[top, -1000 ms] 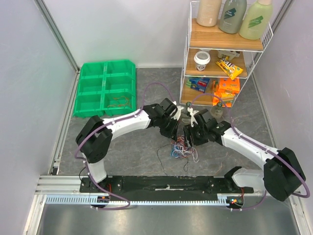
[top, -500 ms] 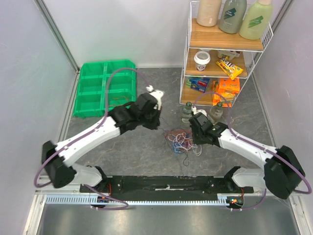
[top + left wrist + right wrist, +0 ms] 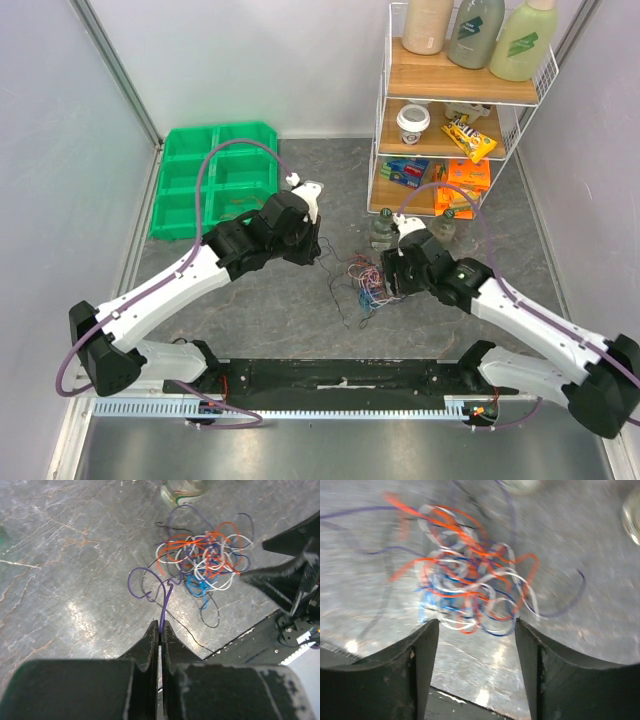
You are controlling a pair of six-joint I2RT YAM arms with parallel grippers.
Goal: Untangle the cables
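Beside the multicoloured wire tangle [image 3: 202, 560], my left gripper [image 3: 160, 628], clamping a thin purple wire [image 3: 150, 582], has pulled it partly free; right gripper [image 3: 476, 645] released.

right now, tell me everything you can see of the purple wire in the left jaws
The purple wire is thin, flexible and looks plastic-coated. It is pinched part-way along between the left jaws, which are shut on it. From there it runs straight up the left wrist view, then curls into an open loop with a small hook, over the grey table. Its far part heads towards the mixed tangle; whether it is caught in there is unclear.
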